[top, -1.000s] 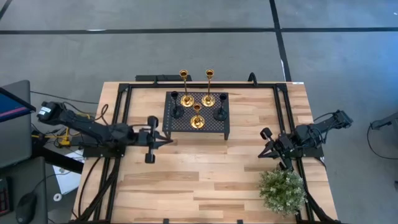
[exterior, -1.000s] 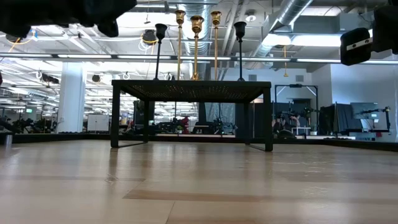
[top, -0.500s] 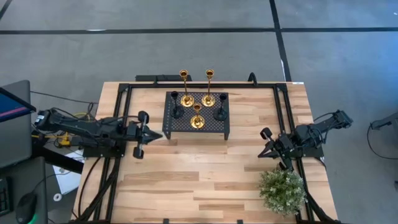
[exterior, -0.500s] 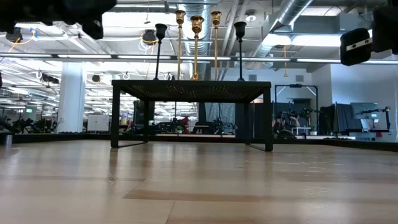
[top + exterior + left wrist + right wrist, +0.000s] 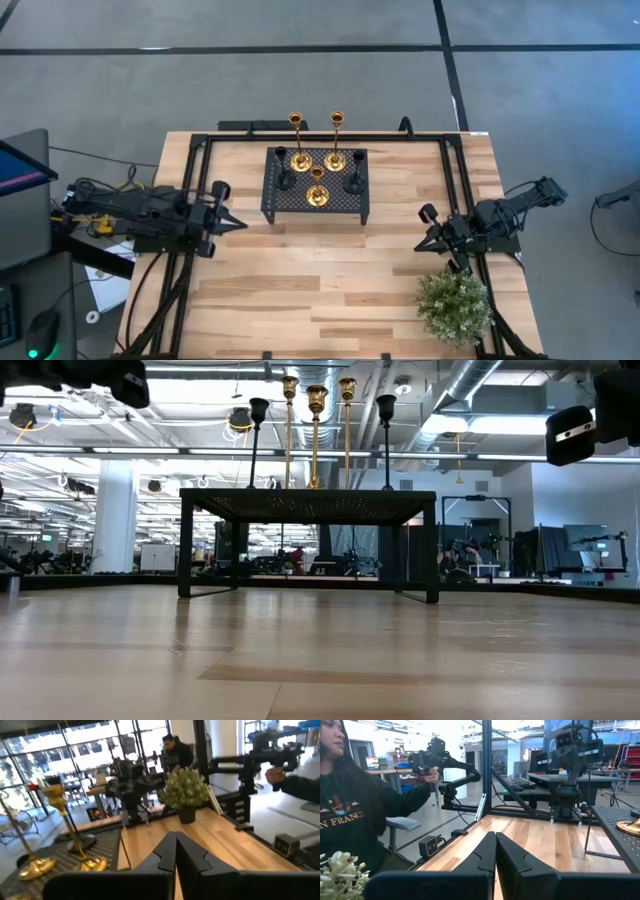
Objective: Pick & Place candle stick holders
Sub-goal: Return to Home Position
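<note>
Several candle stick holders stand by their round bases on the black perforated stand [image 5: 315,200] at the table's far middle: two tall gold ones [image 5: 296,140] [image 5: 337,140], a short gold one [image 5: 317,190] and two black ones [image 5: 283,172] [image 5: 352,175]. The low view shows them upright on the stand's top [image 5: 310,500]. My left gripper [image 5: 242,224] is shut and holds nothing; it hangs left of the stand, pointing past it, and its shut fingers show in its wrist view [image 5: 175,842]. My right gripper [image 5: 421,248] waits shut at the table's right side [image 5: 495,842].
A green bushy plant [image 5: 455,305] stands at the near right corner, close to my right gripper. Black frame rails [image 5: 190,190] run along the table's edges. A person [image 5: 350,815] sits beyond the table, holding a control arm [image 5: 427,767]. Bare wood lies in front of the stand.
My left gripper, still shut, has drawn back from the stand toward the table's left edge, rising a little. The holders and my right arm have kept still.
</note>
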Action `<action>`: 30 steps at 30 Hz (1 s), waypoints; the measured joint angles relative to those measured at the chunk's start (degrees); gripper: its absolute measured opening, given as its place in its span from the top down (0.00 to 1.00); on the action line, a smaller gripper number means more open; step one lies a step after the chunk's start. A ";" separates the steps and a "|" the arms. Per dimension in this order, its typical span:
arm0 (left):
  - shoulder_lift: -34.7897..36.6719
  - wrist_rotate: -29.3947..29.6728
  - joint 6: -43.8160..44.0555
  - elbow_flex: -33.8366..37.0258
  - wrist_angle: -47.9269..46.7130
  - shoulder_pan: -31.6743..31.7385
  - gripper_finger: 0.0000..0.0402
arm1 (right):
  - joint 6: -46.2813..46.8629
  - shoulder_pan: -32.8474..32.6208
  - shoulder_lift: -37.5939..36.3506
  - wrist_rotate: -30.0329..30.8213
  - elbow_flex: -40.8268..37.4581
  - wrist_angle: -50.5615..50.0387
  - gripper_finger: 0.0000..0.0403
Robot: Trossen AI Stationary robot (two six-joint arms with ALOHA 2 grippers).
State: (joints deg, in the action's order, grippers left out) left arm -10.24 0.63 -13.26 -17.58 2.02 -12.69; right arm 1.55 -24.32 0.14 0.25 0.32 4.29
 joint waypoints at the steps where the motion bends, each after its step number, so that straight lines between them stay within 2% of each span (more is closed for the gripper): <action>1: 1.40 0.37 0.06 0.00 -0.70 0.00 0.99 | -0.01 0.00 0.00 0.00 0.00 0.00 1.00; 9: 10.36 1.72 1.98 2.60 -2.46 0.00 0.99 | -0.43 0.00 0.00 -0.02 -0.02 0.02 1.00; 19: 9.45 2.73 5.88 10.51 -0.23 0.00 0.99 | -0.62 0.00 0.00 -0.05 -0.02 0.02 1.00; 30: 9.42 -1.89 5.64 16.86 -0.06 -0.04 0.98 | -0.60 0.00 0.00 -0.22 -0.04 -1.38 1.00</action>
State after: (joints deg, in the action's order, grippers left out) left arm -0.82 -1.26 -7.62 -0.73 1.96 -12.73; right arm 0.95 -24.32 0.14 0.03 0.27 2.91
